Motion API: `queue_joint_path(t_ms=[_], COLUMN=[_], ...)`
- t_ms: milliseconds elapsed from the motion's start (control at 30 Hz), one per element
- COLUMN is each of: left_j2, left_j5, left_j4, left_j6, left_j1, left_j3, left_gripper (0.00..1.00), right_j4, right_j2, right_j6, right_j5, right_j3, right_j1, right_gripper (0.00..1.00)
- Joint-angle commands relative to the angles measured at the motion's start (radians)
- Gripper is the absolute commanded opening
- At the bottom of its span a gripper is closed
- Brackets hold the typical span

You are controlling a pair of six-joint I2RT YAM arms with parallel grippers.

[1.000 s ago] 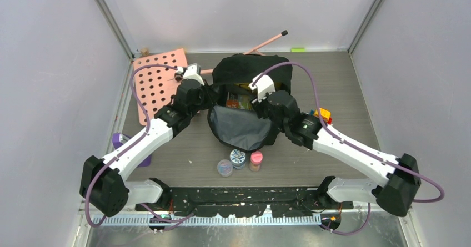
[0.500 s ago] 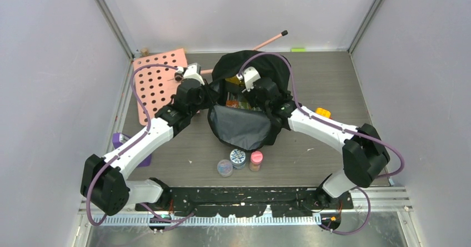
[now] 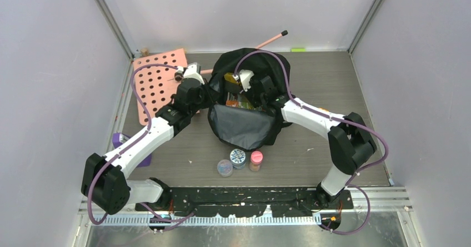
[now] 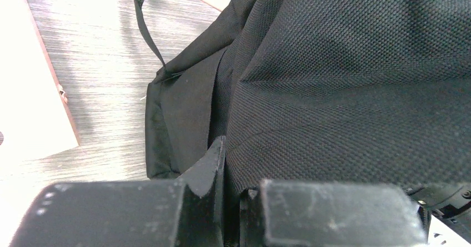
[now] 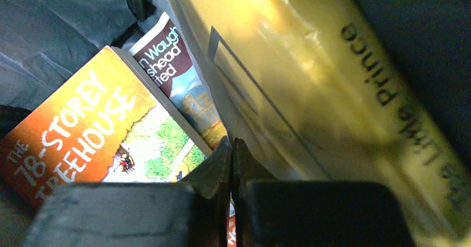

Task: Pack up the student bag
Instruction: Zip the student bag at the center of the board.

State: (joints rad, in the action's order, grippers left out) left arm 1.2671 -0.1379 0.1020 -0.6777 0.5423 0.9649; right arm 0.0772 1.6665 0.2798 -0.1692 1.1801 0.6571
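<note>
The student bag [image 3: 222, 69] is a black backpack in the middle of the table, open, with its grey lining flap [image 3: 241, 126] folded toward me. My left gripper [image 3: 205, 95] is at its left edge, shut on a fold of the black fabric [image 4: 344, 80]; the left wrist view shows the jaws [image 4: 233, 164] pinching it. My right gripper [image 3: 244, 91] is down inside the opening, shut on a thin edge, between an orange Treehouse book [image 5: 83, 130], a Waugh book [image 5: 178, 69] and a yellow Little Prince book [image 5: 333, 91].
A pink pegboard [image 3: 158, 83] lies left of the bag. A pink stick [image 3: 269, 39] leans at the back. Three small jars [image 3: 240, 159] stand in front of the bag. A purple object [image 3: 118, 140] is at the left edge, a green item [image 3: 298, 49] at the back.
My right arm has swung left and reached deeper into the bag's opening, and the bag's back rim has spread wider. My left arm has kept its hold in place.
</note>
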Motion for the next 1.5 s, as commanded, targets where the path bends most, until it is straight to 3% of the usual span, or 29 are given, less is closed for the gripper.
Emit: queue_joint_path(t_ms=[0,267,533,567,633,667,733,800,1267,1467], left_j2=[-0.020,-0.021,-0.024,-0.023,-0.014,-0.007,0.002,0.009,0.041,0.024], left_j5=[0.006,0.014,0.016,0.017,0.020,0.025,0.036,0.042,0.036,0.015], left_j4=[-0.064,-0.067,-0.061,-0.059,-0.049,-0.043,-0.038,-0.039,0.015,0.021], left_j6=[-0.011,-0.011,-0.008,-0.007,-0.005,-0.006,-0.006,-0.008,0.004,0.023], left_j1=[-0.004,-0.004,-0.005,-0.005,-0.007,-0.009,-0.010,-0.010,-0.021,-0.040], left_j3=[0.047,0.053,0.047,0.048,0.055,0.060,0.068,0.070,0.120,0.099], left_gripper=[0.00,0.00,0.00,0.00,0.00,0.00,0.00,0.00,0.00,0.00], right_j4=[0.018,0.018,-0.018,-0.010,0.006,0.012,0.034,0.055,0.215,0.317], right_j2=[-0.013,-0.169,-0.154,-0.159,-0.178,-0.196,-0.228,-0.266,-0.411,-0.549], right_j6=[0.027,0.210,0.243,0.236,0.210,0.189,0.155,0.131,-0.060,-0.351], right_j5=[-0.050,-0.230,-0.288,-0.282,-0.265,-0.260,-0.247,-0.229,-0.300,-0.421], right_j3=[0.089,0.207,0.167,0.160,0.150,0.147,0.134,0.109,-0.093,-0.032], right_j1=[0.002,0.165,0.184,0.184,0.190,0.194,0.206,0.228,0.472,0.532], right_gripper=[0.02,0.00,0.01,0.03,0.24,0.42,0.61,0.69,0.75,0.77])
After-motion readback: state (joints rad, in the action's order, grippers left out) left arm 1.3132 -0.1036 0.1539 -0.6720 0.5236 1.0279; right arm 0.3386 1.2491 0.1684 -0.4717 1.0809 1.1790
